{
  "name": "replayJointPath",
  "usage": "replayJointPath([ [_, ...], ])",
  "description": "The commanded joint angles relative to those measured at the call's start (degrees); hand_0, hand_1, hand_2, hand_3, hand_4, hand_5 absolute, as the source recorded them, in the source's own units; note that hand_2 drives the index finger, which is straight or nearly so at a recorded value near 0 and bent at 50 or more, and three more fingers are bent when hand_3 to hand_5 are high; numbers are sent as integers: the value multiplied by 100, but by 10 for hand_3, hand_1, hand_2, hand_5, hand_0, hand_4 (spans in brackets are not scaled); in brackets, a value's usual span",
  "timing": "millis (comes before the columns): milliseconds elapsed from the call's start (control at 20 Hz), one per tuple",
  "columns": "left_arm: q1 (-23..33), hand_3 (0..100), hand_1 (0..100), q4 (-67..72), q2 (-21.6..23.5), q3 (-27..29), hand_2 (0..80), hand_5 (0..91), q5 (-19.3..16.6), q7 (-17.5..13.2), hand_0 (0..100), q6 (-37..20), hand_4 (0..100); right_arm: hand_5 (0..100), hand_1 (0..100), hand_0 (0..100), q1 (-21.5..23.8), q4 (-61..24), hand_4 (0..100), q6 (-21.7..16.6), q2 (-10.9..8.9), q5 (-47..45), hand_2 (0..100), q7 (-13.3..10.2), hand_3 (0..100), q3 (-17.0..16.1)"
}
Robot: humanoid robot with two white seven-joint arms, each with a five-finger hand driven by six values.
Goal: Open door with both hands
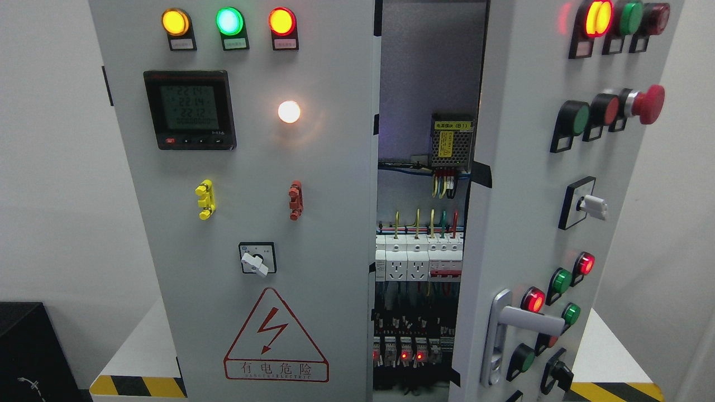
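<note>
1. An electrical cabinet (pixel 391 84) is seen filling most of the head view, standing on a white counter (pixel 139 346) edged with yellow-and-black hazard tape (pixel 137 386).
2. The left door (pixel 246 223) is seen closed or nearly so, flat to the camera. The right door (pixel 519 223) is swung outward, its face angled away to the right, so that a tall gap is left between the two doors.
3. Through the gap the interior is exposed: a meshed power supply (pixel 452 144) with a yellow label high up, white socket modules (pixel 406 263) at mid height, coloured wires above them, and a row of relays (pixel 402 352) with red lights lower down.
4. A red-outlined warning triangle (pixel 275 338) with a lightning bolt is noted low on the left door.
5. A digital meter (pixel 190 109) is mounted at upper left, with a lit white lamp (pixel 289 111) to its right.
6. A silver lever handle (pixel 522 319) is found low on the right door, near its free edge.
7. Amber, green and red lamps (pixel 229 21) are lit along the top of the left door; a red mushroom button (pixel 648 104) stands out from the right door.
8. No robot hand is in view, so neither hand's state can be told.
</note>
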Motion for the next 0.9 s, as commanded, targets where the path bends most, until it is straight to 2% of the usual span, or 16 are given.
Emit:
replayJointPath([
  [0,-2846,0,0,-1708,-448,-5245,0,0,351,62,0,-42,0,0,0,0,0,0,0,4,0,184,0,-1,0,158],
  [100,-3278,0,0,-1716,-1028,-6037,0,0,430,201,0,-104,0,0,0,0,0,0,0,4,0,184,0,-1,0,158],
  [200,-3473,0,0,-1716,-1556,-6443,0,0,527,307,0,-331,0,0,0,0,0,0,0,4,0,184,0,-1,0,158],
  [300,-3473,0,0,-1716,-2065,-6471,0,0,527,421,0,-683,0,0,0,0,0,0,0,4,0,184,0,-1,0,167],
  [601,-3455,0,0,-1550,-3788,-6419,0,0,536,1036,0,-1509,0,0,0,0,0,0,0,4,0,184,0,-1,0,158],
  [851,-3298,0,0,-1207,-4975,-5717,0,0,685,1660,0,-1625,0,0,0,0,0,0,0,4,0,184,0,-1,0,167],
])
